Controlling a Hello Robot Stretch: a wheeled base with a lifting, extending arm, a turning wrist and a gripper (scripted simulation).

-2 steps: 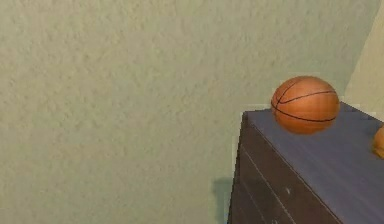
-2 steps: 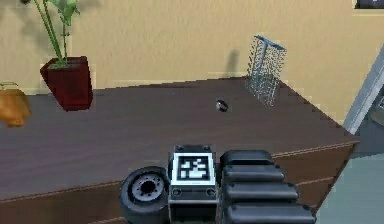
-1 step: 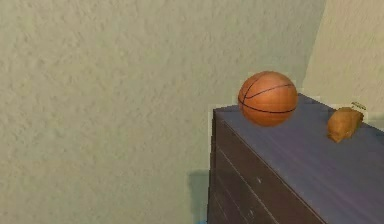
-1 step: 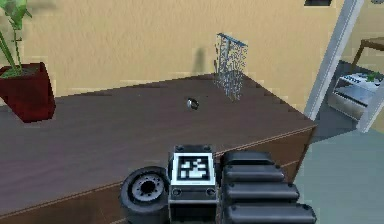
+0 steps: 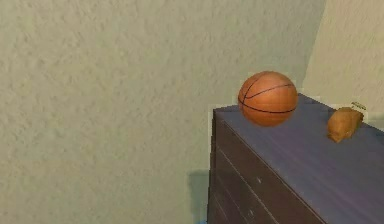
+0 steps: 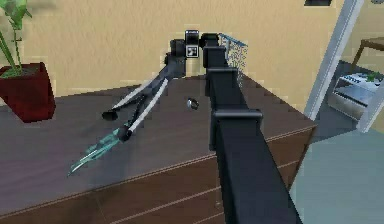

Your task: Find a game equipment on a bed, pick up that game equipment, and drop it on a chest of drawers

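Observation:
An orange basketball (image 5: 267,97) rests on the purple-grey top of a chest of drawers (image 5: 290,165) at the forward view's right. In the arm side view my arm (image 6: 235,140) reaches out over a dark wooden chest of drawers (image 6: 60,150). The gripper (image 6: 140,100) sits left of the two white marked squares. A long, thin pale teal thing (image 6: 100,150) runs from the gripper down to the left over the wooden top. I cannot tell whether the gripper holds it or whether it lies on the top.
A small orange-brown object (image 5: 344,123) sits near the basketball. A red pot with a green plant (image 6: 27,92) stands on the wooden top's left, and a small dark item (image 6: 193,101) lies beside the arm. A doorway (image 6: 355,70) opens at the right.

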